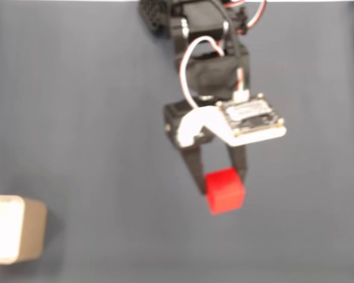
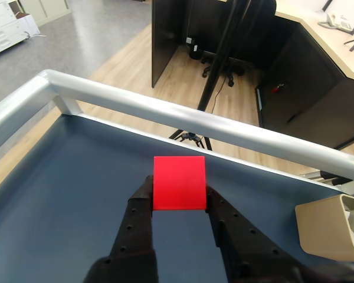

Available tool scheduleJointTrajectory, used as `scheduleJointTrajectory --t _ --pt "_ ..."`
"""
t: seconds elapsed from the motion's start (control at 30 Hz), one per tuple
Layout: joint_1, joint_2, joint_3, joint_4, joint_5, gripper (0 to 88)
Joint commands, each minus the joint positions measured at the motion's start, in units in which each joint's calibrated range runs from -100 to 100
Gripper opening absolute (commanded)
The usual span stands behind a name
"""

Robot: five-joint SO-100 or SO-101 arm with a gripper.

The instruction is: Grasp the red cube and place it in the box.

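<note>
Dark blue-grey tabletop bordered by a metal rail (image 2: 165, 112): the gripper (image 1: 221, 186) clamps the red cube (image 1: 225, 190) between both fingers, apparently raised for carrying, well apart from the open-topped box (image 1: 15, 230) awaiting it.

Office. Beyond the tabletop (image 2: 71, 177) and its far-edge aluminium rail (image 2: 183, 115): dark desks (image 2: 307, 88) with light wood tops, a desk phone (image 2: 340, 22), white drawer cabinet (image 2: 6, 29), wood-look floor (image 2: 130, 71).
</note>
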Motion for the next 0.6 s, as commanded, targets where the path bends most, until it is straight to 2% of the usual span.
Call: scheduleJointTrajectory --t 0.0,0.57 --pt "2.84 0.18 -3.49 0.30 -0.34 3.5" --pt "12.92 7.46 -10.15 -0.02 -1.27 3.0"
